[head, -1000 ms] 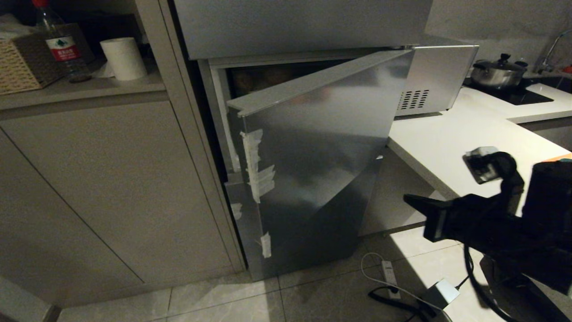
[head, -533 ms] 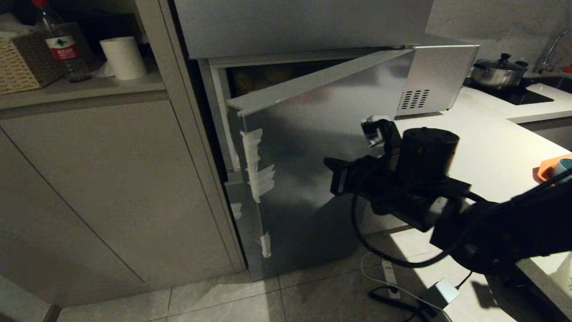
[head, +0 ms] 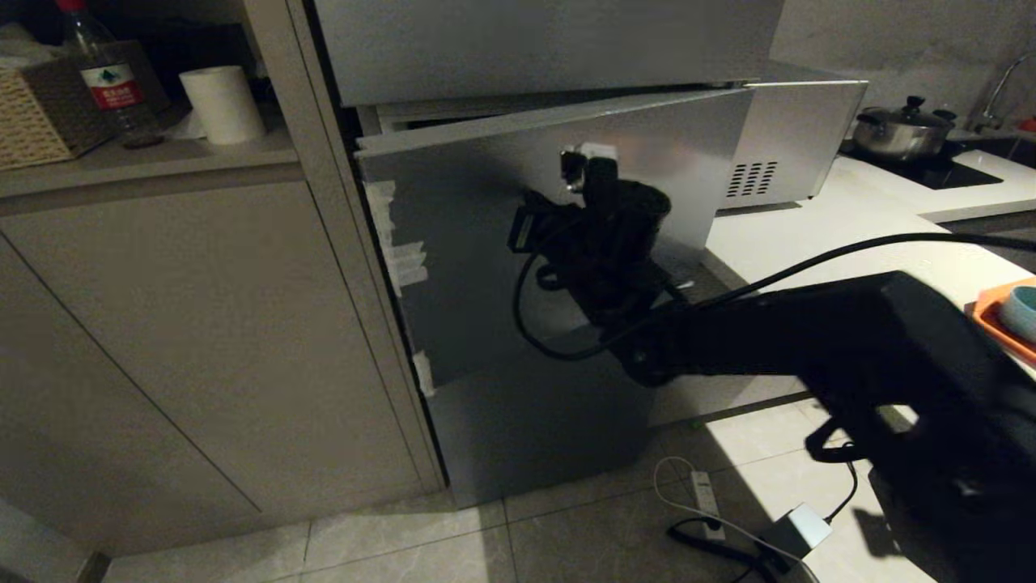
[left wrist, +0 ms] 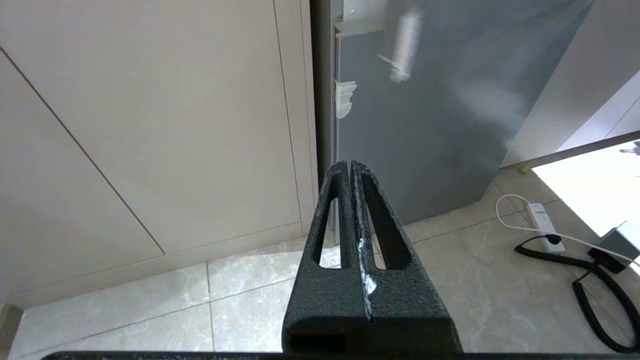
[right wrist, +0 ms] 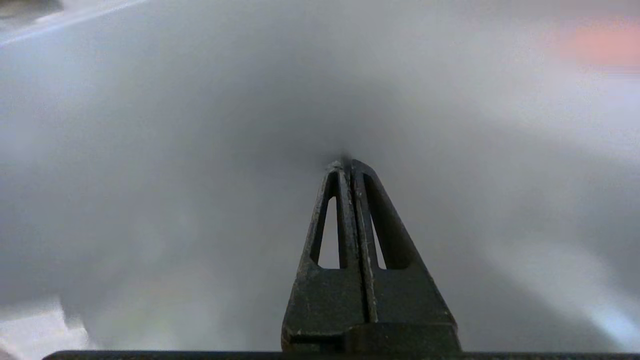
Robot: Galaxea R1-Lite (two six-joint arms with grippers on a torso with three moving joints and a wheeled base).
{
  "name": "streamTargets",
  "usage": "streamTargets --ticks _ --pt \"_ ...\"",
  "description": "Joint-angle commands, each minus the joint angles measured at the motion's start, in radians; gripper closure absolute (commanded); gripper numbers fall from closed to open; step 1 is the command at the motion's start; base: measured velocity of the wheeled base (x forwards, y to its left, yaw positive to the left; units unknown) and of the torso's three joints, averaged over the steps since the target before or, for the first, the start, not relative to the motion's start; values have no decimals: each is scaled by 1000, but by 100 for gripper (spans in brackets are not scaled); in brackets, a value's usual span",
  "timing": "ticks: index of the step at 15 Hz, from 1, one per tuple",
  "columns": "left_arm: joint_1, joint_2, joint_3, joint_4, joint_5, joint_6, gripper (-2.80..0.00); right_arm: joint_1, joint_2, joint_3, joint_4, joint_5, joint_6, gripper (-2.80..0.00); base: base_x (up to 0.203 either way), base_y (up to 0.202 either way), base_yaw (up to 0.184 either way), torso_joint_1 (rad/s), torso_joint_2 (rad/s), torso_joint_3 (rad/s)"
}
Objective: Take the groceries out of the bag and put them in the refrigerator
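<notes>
Head view: the right gripper (head: 526, 231), fingers pressed together and empty, meets the grey-steel face of the refrigerator's (head: 502, 324) middle door (head: 486, 186), roughly at the panel's centre. The door stands nearly closed, only a thin gap showing along its top edge, with pale tape scraps (head: 401, 259) on its free left edge beside the beige cabinet (head: 202, 324). The hinge side lies toward the desk (head: 809, 243), so the panel must travel straight away from the gripper, and the long black right arm reaches in from the desk's side. No bag or groceries appear here; an orange tray (head: 991, 317) peeks in at the desk's near edge. The silver box with vent slots (head: 797, 138) sits on the desk's far corner beside the refrigerator.

Left wrist view: the left gripper (left wrist: 350, 167), shut and holding nothing, hangs low over the floor tiles (left wrist: 225, 290), pointing toward the refrigerator's lower door and well short of it. The right arm is plainly the nearer.

Right wrist view: closed fingertips (right wrist: 345, 170) butt against blank steel filling the frame, apparently touching it square-on.
</notes>
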State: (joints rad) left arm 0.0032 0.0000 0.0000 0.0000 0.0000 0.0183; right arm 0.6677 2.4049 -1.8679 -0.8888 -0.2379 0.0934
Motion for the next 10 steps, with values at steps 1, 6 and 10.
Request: streamTargets --ticks 1,6,10 --pt "0 2 0 0 0 0 0 14 214 -126 -38 -25 -42 0 0 0 0 0 0 0" --pt "0 2 0 0 0 0 0 16 261 -131 -197 -36 -113 0 0 0 0 0 0 0" --pt "0 2 0 0 0 0 0 16 247 -120 -196 -39 -113 0 0 0 0 0 0 0"
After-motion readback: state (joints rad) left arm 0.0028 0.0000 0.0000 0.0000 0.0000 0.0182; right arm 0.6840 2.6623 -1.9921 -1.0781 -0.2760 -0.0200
